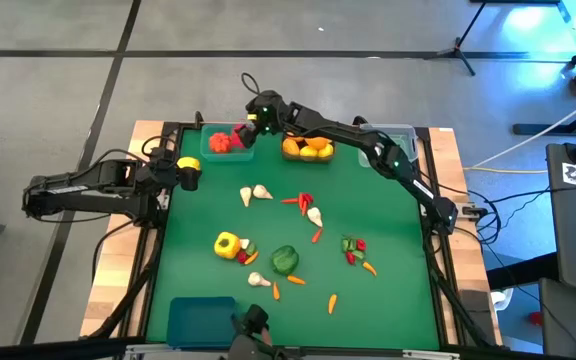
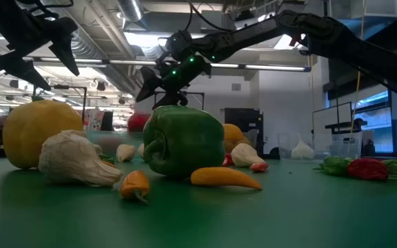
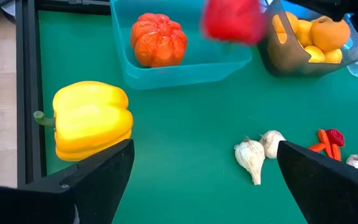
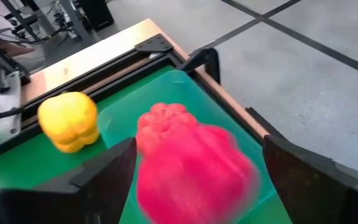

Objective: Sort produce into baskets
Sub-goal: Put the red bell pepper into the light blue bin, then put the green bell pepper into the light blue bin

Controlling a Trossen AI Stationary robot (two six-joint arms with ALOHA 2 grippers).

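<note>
My right gripper is open above the translucent teal bin at the table's far side. A red pepper shows blurred between and below its spread fingers, in the air over the bin; it also shows in the left wrist view. A red ribbed fruit lies in the bin. My left gripper is open at the table's left edge. A yellow pepper lies on the mat just beyond one fingertip, outside the gap.
A dark grey bin with oranges and lemons stands beside the teal one, a clear bin farther right, and a blue bin at the near left. Garlic bulbs, chillies, carrots, a green pepper and another yellow pepper lie scattered mid-table.
</note>
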